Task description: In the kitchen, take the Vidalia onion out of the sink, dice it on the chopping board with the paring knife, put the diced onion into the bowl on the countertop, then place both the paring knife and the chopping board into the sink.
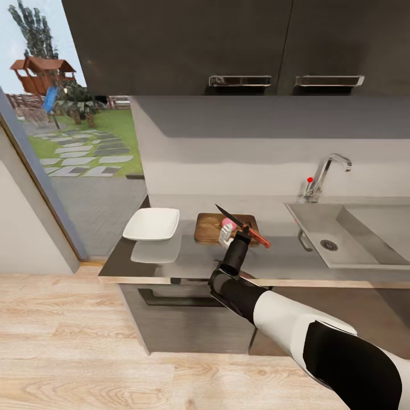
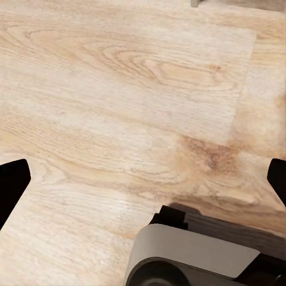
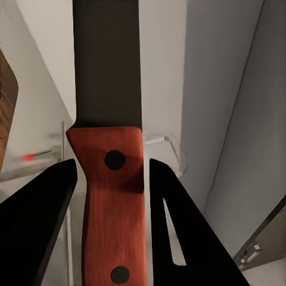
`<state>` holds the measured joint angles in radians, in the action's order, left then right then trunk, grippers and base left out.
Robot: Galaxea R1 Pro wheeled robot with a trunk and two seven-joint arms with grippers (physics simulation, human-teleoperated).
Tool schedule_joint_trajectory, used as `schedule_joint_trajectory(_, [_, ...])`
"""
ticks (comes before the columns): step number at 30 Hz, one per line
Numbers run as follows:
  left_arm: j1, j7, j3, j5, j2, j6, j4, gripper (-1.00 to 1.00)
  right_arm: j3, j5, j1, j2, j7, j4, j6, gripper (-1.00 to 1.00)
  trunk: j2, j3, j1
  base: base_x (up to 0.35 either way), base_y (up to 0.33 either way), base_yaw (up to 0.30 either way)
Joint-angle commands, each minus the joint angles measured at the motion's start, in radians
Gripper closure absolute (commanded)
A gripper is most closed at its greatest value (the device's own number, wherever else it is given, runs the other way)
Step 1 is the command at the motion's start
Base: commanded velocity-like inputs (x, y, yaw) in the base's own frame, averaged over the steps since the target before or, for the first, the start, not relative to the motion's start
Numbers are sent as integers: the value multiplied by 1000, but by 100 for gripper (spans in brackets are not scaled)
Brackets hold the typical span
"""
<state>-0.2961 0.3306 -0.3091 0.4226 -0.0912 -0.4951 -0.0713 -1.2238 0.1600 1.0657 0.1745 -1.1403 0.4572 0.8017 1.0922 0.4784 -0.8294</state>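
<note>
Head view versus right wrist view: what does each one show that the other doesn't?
Head view alone: the white bowl, the chopping board beside it on the countertop, the sink, and the garden outside. Right wrist view alone: the two dark rivets in the knife's handle and the right claw gripping it, seen close. Both: the paring knife, held aloft.

Bowl (image 1: 151, 224) left of chopping board (image 1: 212, 227)

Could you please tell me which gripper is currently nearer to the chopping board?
The right gripper, holding the paring knife above the chopping board. The left gripper faces the wooden floor.
</note>
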Motion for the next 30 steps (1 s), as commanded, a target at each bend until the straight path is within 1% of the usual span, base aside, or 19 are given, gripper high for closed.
schedule_joint_trajectory(1, [-2, 2, -8, 5, -1, -5, -4, -100, -7, 10, 2, 0, -7, -7, 6, 100, 1, 1, 0, 0, 0, 0])
schedule_joint_trajectory(7, [-2, 2, -8, 5, -2, -5, -4, -100, -8, 10, 2, 0, -4, -50, -23, 100, 1, 1, 0, 0, 0, 0])
schedule_joint_trajectory(23, [-2, 2, -8, 5, -1, -5, -4, -100, -8, 15, 2, 0, 8, -57, -29, 100, 1, 1, 0, 1, 0, 0])
schedule_joint_trajectory(26, [-2, 2, -8, 5, 0, -5, -4, -100, -8, 16, 2, 0, 8, -57, -29, 100, 1, 1, 0, 159, 0, 0])
schedule_joint_trajectory(30, [-2, 2, -8, 5, 1, -5, -4, -100, -8, 16, 2, 0, 8, -57, -29, 100, 1, 1, 0, 284, 0, 0])
